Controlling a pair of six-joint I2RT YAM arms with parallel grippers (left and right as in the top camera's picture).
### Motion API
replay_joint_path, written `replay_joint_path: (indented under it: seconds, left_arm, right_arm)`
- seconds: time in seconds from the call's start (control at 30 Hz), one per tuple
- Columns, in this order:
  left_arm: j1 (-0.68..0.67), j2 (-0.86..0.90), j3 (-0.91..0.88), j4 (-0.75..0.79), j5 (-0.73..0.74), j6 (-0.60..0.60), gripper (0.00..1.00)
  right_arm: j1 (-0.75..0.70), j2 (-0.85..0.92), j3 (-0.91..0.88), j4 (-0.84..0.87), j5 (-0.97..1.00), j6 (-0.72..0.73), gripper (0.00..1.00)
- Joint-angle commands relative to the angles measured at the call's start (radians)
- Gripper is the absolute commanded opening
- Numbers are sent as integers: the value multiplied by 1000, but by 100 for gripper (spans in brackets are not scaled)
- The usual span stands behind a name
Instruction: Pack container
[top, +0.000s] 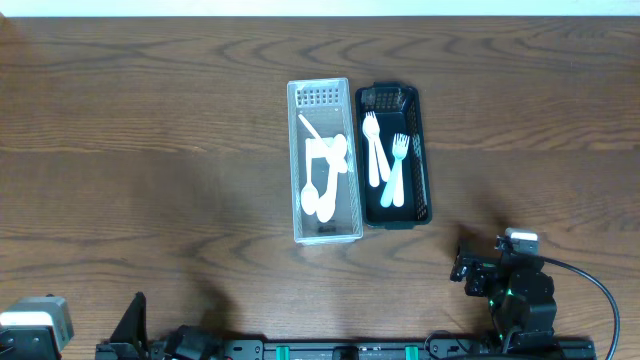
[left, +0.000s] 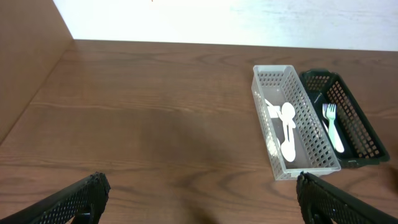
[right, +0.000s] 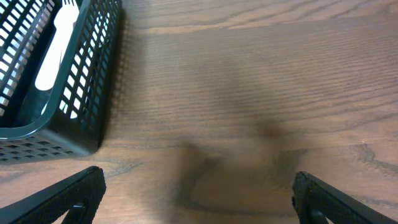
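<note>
A clear white basket (top: 296, 160) holds white plastic spoons (top: 322, 180); it also shows in the left wrist view (left: 311, 149). Touching its right side, a black basket (top: 423, 160) holds white forks (top: 385, 160); its corner shows in the right wrist view (right: 81, 118) with one fork (right: 53, 50) inside. My left gripper (left: 199, 199) is open and empty at the table's near left edge. My right gripper (right: 196, 196) is open and empty over bare wood, near and to the right of the black basket; in the overhead view it sits at the near right (top: 470, 268).
The wooden table (top: 150, 150) carries only the two baskets. A wooden side wall (left: 25, 68) rises at the left in the left wrist view. A black cable (top: 600, 295) runs from the right arm at the near right edge.
</note>
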Motion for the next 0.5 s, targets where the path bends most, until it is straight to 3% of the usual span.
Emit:
replay_joint_path:
  seconds: [0.0, 0.07, 0.2, 0.47]
  left_arm:
    - [12, 0, -14, -3, -13, 40, 98]
    - [32, -2, -29, 11, -16, 106, 98]
    - [119, -28, -103, 125, -13, 110, 98]
    - [324, -183, -480, 550, 107, 99, 98]
  right_arm:
    - [-8, -11, -14, 2, 2, 11, 99]
    - [-8, -11, -14, 2, 2, 11, 99]
    - [-8, -11, -14, 2, 3, 11, 99]
    - [-8, -11, -14, 2, 3, 11, 99]
